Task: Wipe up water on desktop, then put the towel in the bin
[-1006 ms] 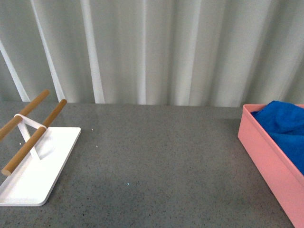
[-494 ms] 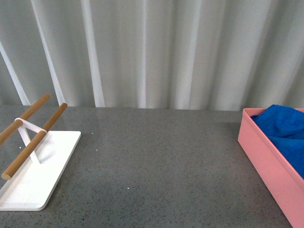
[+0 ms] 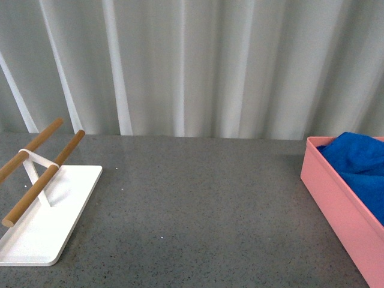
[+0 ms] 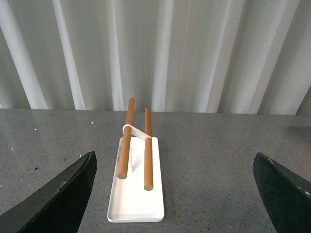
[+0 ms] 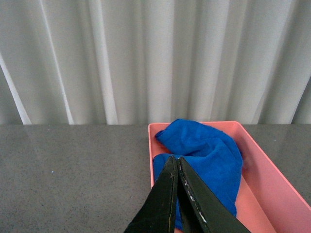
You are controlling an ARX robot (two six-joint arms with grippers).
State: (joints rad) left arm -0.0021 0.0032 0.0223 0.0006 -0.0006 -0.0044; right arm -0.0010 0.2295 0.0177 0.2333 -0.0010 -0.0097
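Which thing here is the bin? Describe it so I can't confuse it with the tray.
On the speckled grey desktop, look to the far right edge. The bin is the salmon-pink straight-walled box with the blue towel heaped inside, unlike the flat white tray with two wooden rods at the left.

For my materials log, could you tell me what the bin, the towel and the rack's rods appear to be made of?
The bin looks like smooth salmon-pink moulded plastic, with even walls. The towel appears to be fluffy blue microfibre, matte and softly crumpled. The rods seem to be wood, tan and unpainted.
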